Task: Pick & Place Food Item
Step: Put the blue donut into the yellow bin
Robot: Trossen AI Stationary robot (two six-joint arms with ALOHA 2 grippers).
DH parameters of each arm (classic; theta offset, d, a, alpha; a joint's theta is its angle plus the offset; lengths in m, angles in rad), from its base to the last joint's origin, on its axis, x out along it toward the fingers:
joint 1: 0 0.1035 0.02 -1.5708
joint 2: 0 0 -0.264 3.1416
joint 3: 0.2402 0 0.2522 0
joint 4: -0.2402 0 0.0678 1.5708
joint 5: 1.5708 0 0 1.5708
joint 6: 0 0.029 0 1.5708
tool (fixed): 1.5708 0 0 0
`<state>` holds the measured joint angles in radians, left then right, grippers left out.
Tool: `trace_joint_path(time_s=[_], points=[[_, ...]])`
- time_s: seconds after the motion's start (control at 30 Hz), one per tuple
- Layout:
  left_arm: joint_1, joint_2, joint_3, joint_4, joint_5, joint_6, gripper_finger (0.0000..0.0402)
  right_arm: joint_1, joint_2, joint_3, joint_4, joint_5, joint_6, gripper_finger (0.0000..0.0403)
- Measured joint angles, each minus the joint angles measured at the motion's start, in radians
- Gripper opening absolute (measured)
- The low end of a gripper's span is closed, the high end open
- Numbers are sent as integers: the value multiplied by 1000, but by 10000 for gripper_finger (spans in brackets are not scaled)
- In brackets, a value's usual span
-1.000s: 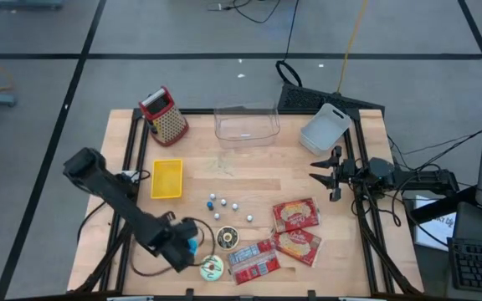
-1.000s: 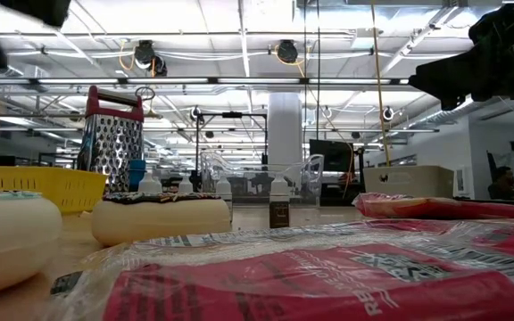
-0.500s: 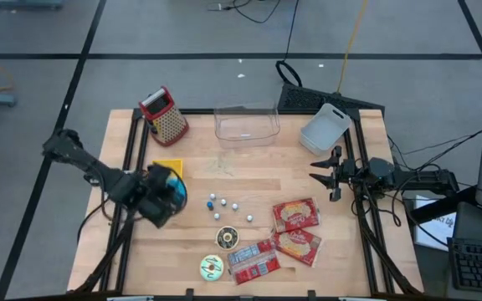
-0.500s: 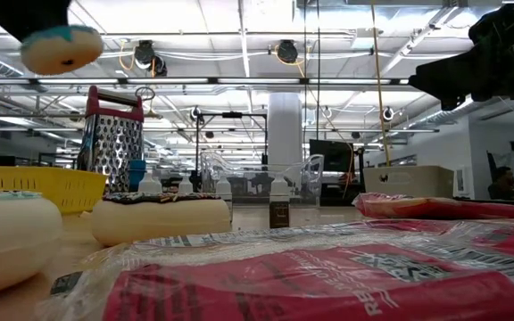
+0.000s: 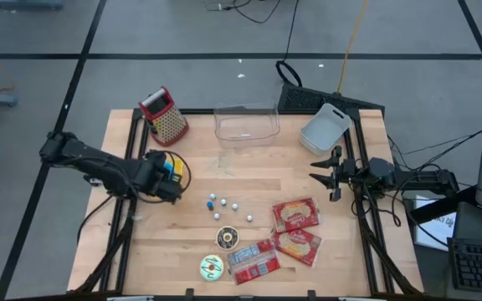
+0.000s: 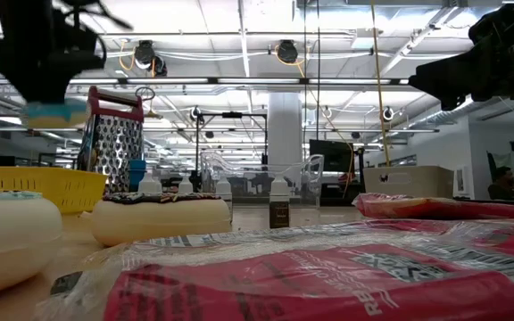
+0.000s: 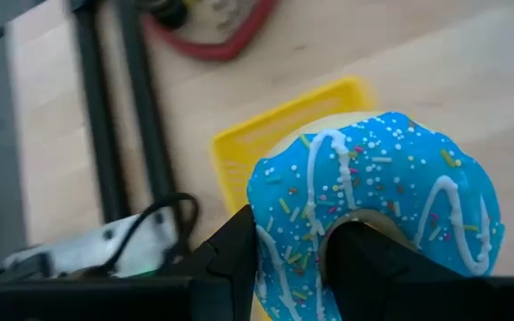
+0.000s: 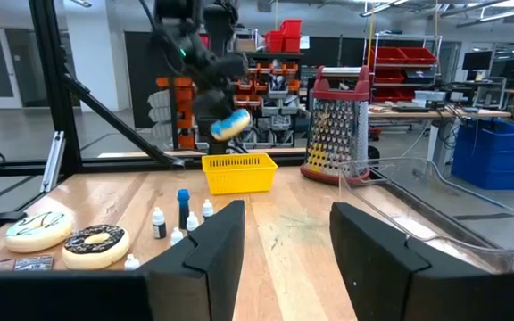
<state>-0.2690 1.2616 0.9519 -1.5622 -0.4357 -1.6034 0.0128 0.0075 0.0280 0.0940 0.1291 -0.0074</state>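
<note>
My left gripper is shut on a blue-iced doughnut with white stripes and sprinkles. It hangs in the air over the yellow basket, which stands at the table's left and is mostly hidden under the gripper in the high view. The low view shows the doughnut well above the basket. A chocolate doughnut and a white-and-green one lie flat on the table near its front edge. My right gripper waits open at the right edge. My left gripper has one finger in the doughnut's hole and one outside its rim, pinching the ring between them. The fingers slant down from the table's left side. The doughnut is lifted clear, above the basket, its iced face tilted.
A steel grater, a clear tub and a white bin stand along the far edge. Several small bottles stand mid-table. Three red packets lie at the front right. Bare wood lies between basket and tub.
My left gripper has carried the blue doughnut from near the table's front edge toward the far edge, rising a little and rolling its wrist. It now hangs over the yellow basket, still shut on the doughnut.
</note>
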Motion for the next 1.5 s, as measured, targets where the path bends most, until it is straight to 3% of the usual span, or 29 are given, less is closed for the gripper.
trace_joint_path(time_s=[0.43,1.07,1.5], points=[[88,-17,-193,261,35,50,117,0,0,0,0,0,0,155],[124,-17,-226,292,74,47,121,0,0,0,0,0,0,155],[125,-17,-226,294,96,56,271,0,0,0,0,0,0,155]])
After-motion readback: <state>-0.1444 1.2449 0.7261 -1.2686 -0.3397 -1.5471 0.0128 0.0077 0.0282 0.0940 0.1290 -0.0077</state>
